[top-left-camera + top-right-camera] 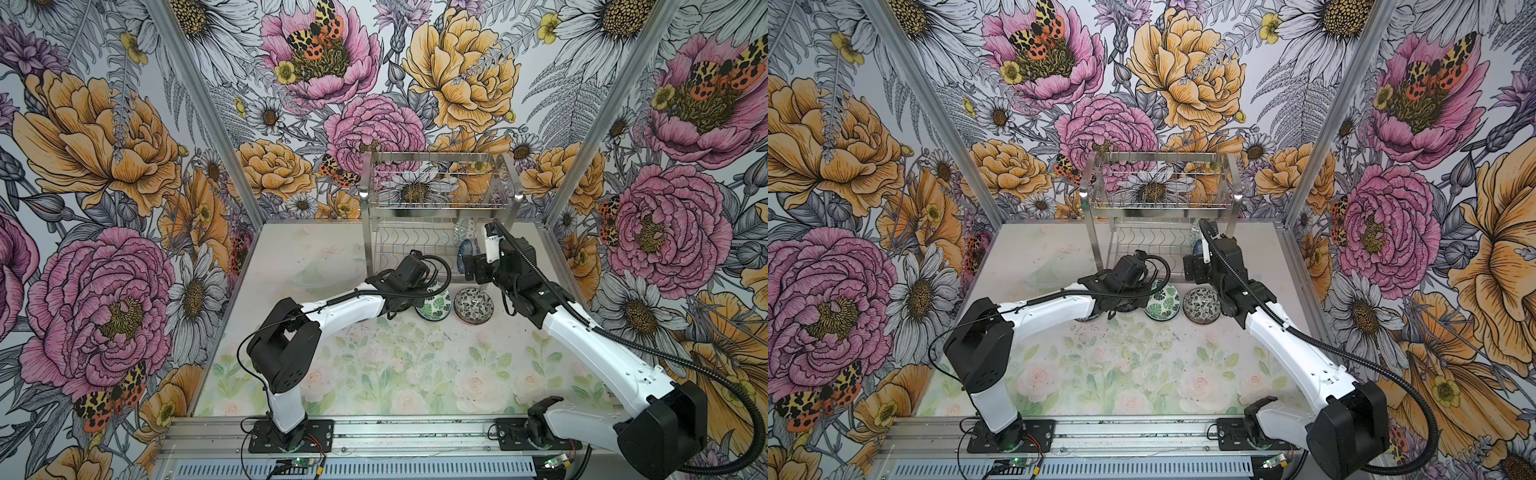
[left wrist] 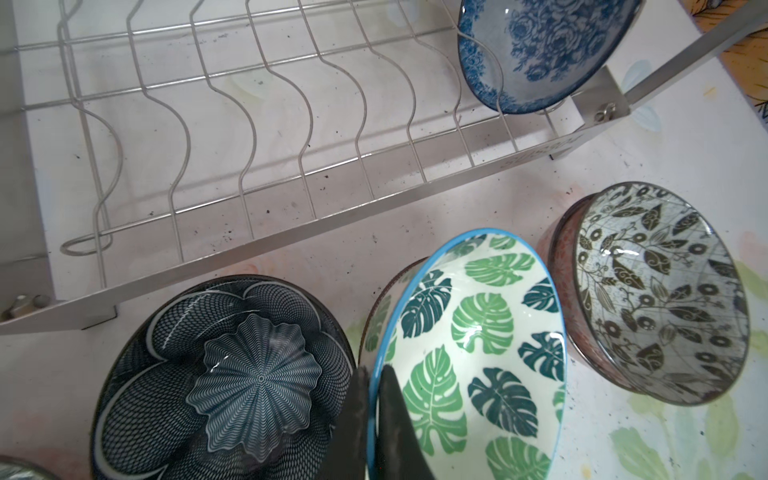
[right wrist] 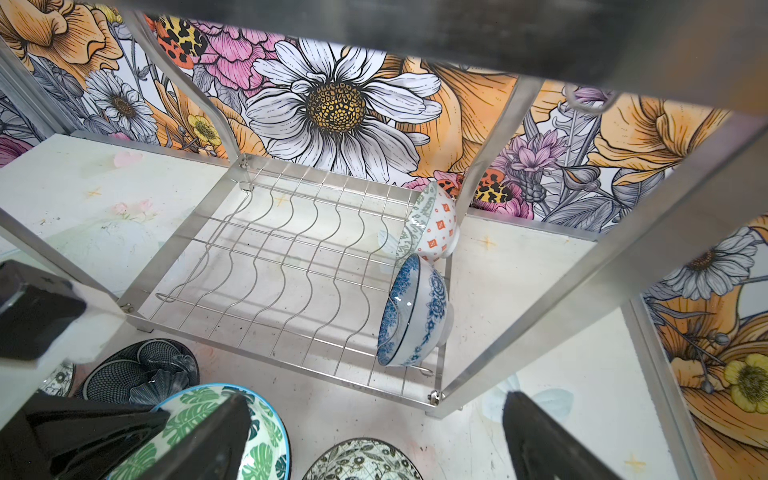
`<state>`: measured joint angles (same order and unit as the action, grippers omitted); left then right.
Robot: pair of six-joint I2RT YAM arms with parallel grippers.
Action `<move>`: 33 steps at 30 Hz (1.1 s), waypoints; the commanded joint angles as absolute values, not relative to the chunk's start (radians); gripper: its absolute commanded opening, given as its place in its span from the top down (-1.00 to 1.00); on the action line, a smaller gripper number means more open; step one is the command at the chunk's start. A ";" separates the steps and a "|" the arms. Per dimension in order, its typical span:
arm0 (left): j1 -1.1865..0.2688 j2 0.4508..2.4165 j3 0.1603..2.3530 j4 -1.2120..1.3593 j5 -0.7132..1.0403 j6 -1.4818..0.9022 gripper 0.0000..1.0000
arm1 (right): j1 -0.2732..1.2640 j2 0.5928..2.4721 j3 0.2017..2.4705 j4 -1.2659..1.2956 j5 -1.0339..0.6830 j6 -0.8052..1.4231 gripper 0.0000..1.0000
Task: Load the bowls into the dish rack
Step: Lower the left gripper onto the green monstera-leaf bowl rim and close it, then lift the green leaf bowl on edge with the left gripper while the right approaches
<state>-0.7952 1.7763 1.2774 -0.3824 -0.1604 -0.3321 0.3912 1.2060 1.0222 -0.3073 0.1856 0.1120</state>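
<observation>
The left pincer (image 2: 375, 374) is clamped on the near rim of the round green leaf-printed ceramic bowl (image 2: 478, 353), one finger inside and one outside. The bowl tips up off the bench (image 2: 685, 415), just short of the shiny stainless-steel wire dish rack (image 2: 291, 237) ahead of the pincer.

So thin a pinch on glazed ceramic could let the bowl swing or slip. It would then fall against the dark net-patterned bowl (image 2: 232, 374) close on one side of the pincer, or the black-and-white leaf-patterned bowl (image 2: 660, 291) close on the other.

If carried low, the bowl could catch the rack's front rail.

The right pincer (image 3: 376, 397) hangs wide open and empty by the rack's front corner. The blue floral bowl (image 3: 411, 311) and the white bowl with orange marks (image 3: 436, 224) stand on edge just beyond it. Both arms crowd this spot, so a brush could topple those two.
</observation>
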 commanded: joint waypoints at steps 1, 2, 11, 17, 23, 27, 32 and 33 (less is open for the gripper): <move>-0.786 1.717 1.304 -0.351 -0.188 -0.316 1.00 | 0.387 1.202 1.040 -0.305 0.177 0.110 -0.93; -0.783 1.709 1.302 -0.348 -0.188 -0.315 1.00 | 0.386 1.200 1.040 -0.307 0.176 0.110 -0.94; -0.726 1.546 1.171 -0.202 -0.136 -0.393 1.00 | 0.388 1.175 1.044 -0.334 0.130 0.125 -0.94; -0.679 1.399 1.004 -0.017 -0.131 -0.474 1.00 | 0.400 1.160 1.050 -0.342 0.014 0.194 -0.94; -0.674 1.333 0.889 0.129 -0.153 -0.551 1.00 | 0.474 1.200 1.081 -0.327 -0.027 0.262 -0.94; -0.672 1.316 0.855 0.184 -0.160 -0.580 1.00 | 0.511 1.238 1.092 -0.268 -0.088 0.322 -0.90; -0.669 1.293 0.832 0.221 -0.160 -0.596 1.00 | 0.528 1.292 1.103 -0.218 -0.106 0.393 -0.70; -0.669 1.291 0.830 0.226 -0.160 -0.597 1.00 | 0.528 1.301 1.102 -0.214 -0.107 0.401 -0.68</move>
